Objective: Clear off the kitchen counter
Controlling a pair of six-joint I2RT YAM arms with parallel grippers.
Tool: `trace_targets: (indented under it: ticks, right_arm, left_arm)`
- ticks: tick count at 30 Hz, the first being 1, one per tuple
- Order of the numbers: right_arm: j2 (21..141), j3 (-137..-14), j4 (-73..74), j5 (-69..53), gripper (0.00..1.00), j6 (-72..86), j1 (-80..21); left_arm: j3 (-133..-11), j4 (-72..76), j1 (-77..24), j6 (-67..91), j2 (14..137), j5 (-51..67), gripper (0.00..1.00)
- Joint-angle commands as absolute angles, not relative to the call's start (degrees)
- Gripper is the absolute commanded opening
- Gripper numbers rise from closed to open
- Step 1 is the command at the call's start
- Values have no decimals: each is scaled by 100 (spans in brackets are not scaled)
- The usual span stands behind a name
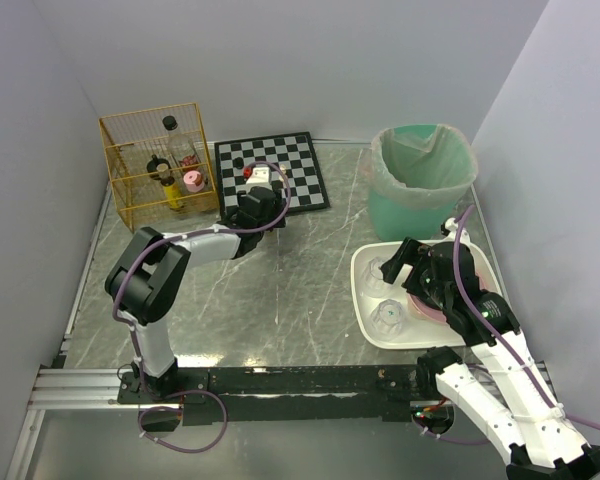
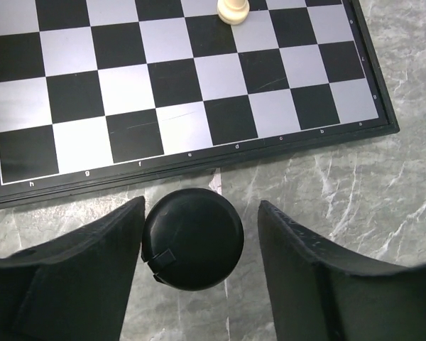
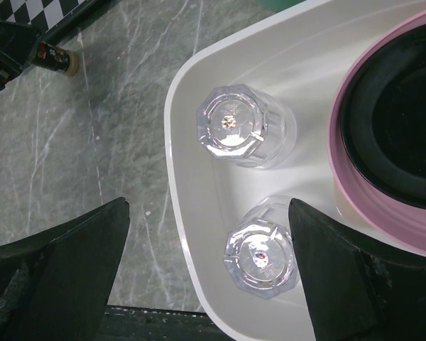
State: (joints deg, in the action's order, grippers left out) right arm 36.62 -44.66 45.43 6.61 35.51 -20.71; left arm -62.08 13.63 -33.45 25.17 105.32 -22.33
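Straddling a black round cap [image 2: 192, 241], the left end effector [image 2: 200, 206] gapes wide.

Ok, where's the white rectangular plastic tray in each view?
Top external: white rectangular plastic tray, lower right.
Left wrist: not in it.
Right wrist: fills the right side.
Shared landmark: black-and-white chessboard, upper middle, upper half and top-left corner respectively.

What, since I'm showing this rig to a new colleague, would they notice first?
The chessboard at the counter's far edge, with the left gripper open around a black round cap just off its border. Then the green lined bin at far right and the yellow wire basket at far left.
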Motion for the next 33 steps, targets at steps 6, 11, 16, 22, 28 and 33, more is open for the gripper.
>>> trace_targets:
  ticks: [6,11,16,22,28,33]
  right_arm:
    - [3656,-4526,4500,721,100,3560,-2030]
    - [3595,-4518,4544,765,100,3542,-2030]
    - [3560,-4474,4570,808,100,3516,-2039]
    - [3674,-4395,4430,712,100,3445,-2030]
    - [3762,-4272,4210,457,100,3428,-2021]
    - [3946,-4359,4166,211,99,3297,-2021]
  left_arm:
    - [-6346,1441,-3357,2514,10573,-2180,54]
    - [-6547,1196,-3357,2522,10643,-2337,13]
    - [-6794,318,-3340,2567,9742,-2645,1]
    - [-6409,-377,-2034,2724,7878,-1110,1]
    - [-6030,-1204,-608,2725,6602,-1765,1]
    - [-6230,-1292,437,2961,6390,-1855,1]
